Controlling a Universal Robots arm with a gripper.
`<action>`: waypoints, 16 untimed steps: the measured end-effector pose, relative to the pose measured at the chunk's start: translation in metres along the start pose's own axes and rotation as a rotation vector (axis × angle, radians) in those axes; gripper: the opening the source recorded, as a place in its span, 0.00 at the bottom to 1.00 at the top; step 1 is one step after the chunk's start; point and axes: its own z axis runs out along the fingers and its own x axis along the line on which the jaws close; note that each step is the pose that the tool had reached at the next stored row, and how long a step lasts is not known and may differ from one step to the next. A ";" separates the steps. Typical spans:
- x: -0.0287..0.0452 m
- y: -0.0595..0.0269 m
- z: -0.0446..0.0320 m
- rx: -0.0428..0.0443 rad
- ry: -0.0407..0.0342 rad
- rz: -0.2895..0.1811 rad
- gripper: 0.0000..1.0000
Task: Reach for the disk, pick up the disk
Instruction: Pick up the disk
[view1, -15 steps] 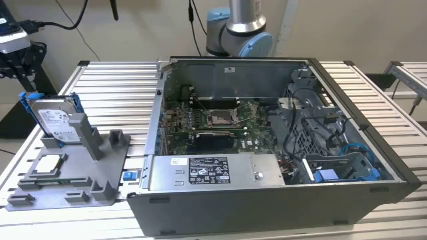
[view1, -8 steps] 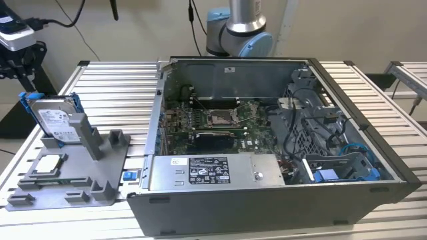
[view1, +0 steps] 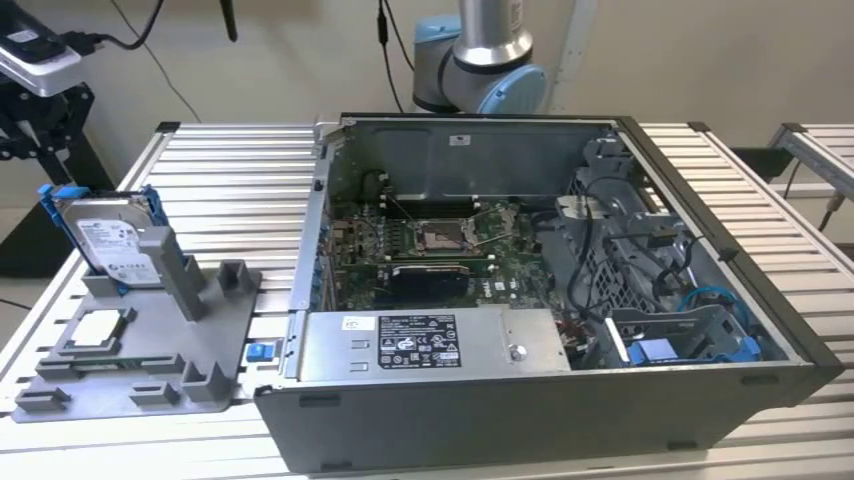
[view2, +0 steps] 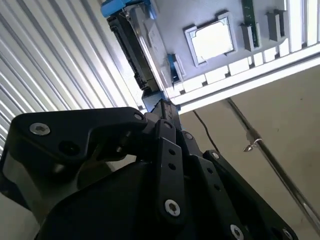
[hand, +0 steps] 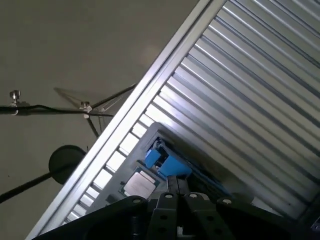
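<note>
The disk (view1: 110, 240), a silver-grey drive with a white label in a blue bracket, stands on edge in a slot of the grey fixture (view1: 200, 345) at the exterior view's left. In the second wrist view my gripper (view2: 161, 107) shows as black linkages whose fingertips meet at a point just short of the disk (view2: 137, 50), apart from it. In the first wrist view the gripper (hand: 177, 182) sits close to the blue bracket of the disk (hand: 167, 162). The fingers look shut with nothing between them.
A small square silver chip (view1: 96, 328) lies in a recess of the fixture beside the disk. A large open computer case (view1: 534, 300) fills the middle and right of the slatted metal table (view1: 227, 180). The arm's base (view1: 481, 60) stands behind the case.
</note>
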 end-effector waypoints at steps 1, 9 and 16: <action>0.0000 0.0000 0.0000 -0.0001 0.0008 -0.020 0.00; 0.0000 0.0000 0.0000 -0.0003 0.0062 -0.165 0.00; 0.0000 0.0000 0.0000 -0.0002 0.0105 -0.293 0.00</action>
